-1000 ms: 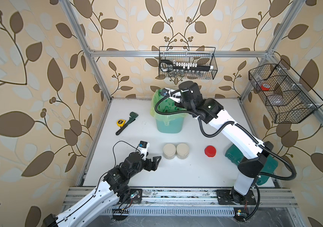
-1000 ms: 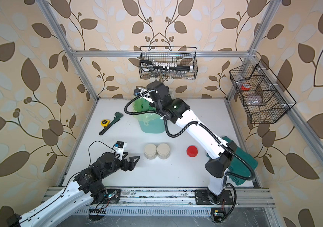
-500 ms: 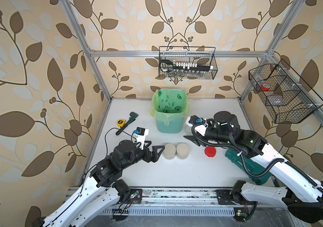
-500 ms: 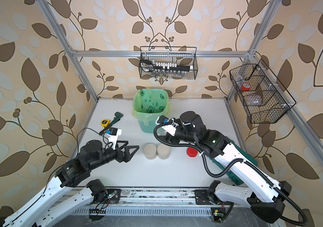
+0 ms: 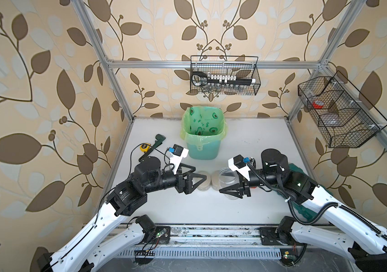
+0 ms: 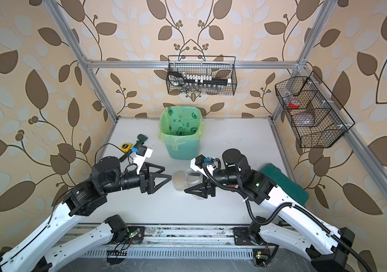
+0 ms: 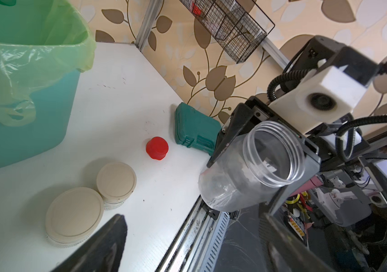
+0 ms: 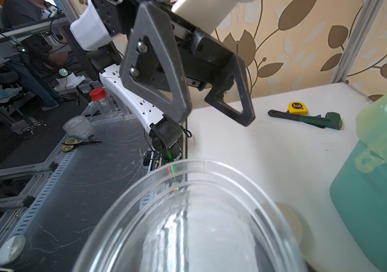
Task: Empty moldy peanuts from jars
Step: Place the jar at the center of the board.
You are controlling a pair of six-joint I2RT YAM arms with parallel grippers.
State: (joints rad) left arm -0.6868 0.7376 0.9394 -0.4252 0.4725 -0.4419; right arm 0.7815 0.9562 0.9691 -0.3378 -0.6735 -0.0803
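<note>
- My right gripper [image 5: 230, 184] clamps the lidless clear jar [image 7: 246, 169].
- My left gripper [image 5: 199, 173] gapes empty above two beige-lidded jars [image 7: 116, 180]; red lid [image 7: 157, 148], green case [image 7: 195, 129] nearby.

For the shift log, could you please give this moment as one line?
right gripper: shut on open jar, looks empty | left gripper: open, empty | red lid: on table
</note>
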